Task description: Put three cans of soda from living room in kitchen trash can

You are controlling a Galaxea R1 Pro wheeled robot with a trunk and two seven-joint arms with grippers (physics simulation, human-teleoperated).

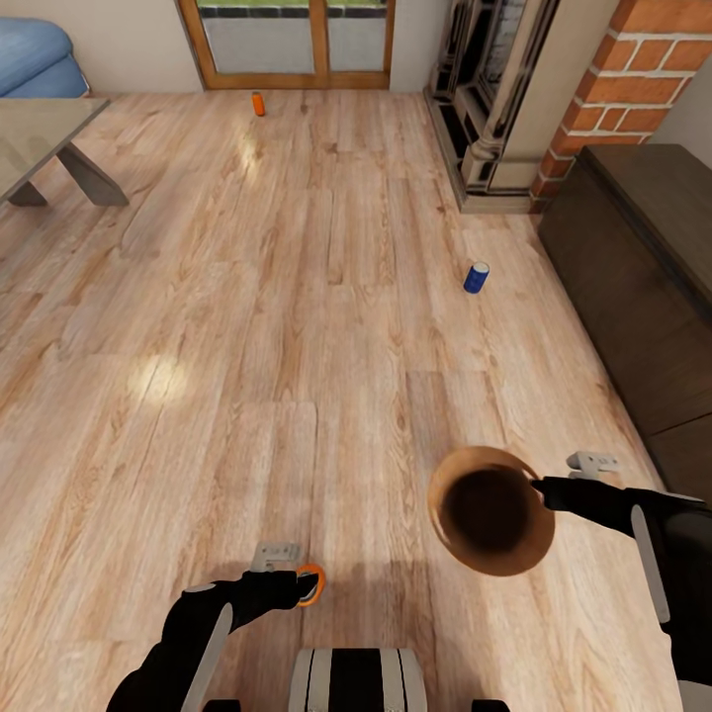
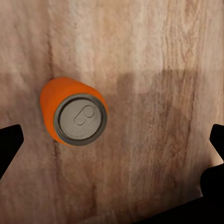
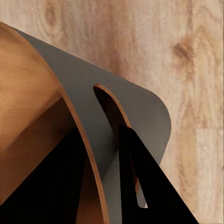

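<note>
An orange can of soda [image 1: 312, 583] stands upright on the plank floor right at my left gripper [image 1: 303, 586]. In the left wrist view this can [image 2: 77, 116] shows its grey top between the wide-open fingers [image 2: 9, 147], nearer one finger than the other and untouched. My right gripper [image 1: 540, 487] is shut on the rim of the brown tash can [image 1: 467, 461], holding it tilted above the floor with its dark mouth towards me. The right wrist view shows the gripper [image 3: 100, 131] straddling the bin's wall [image 3: 28, 102]. A blue can [image 1: 477, 278] stands mid-floor, and another orange can [image 1: 258, 104] stands by the glass door.
A dark cabinet [image 1: 633, 287] lines the right side, with the brick chimney [image 1: 643, 89] and stone fireplace [image 1: 494, 109] behind it. A glass table [image 1: 40, 138] and blue sofa [image 1: 35, 59] sit at the far left. The glass door [image 1: 297, 40] closes the far wall.
</note>
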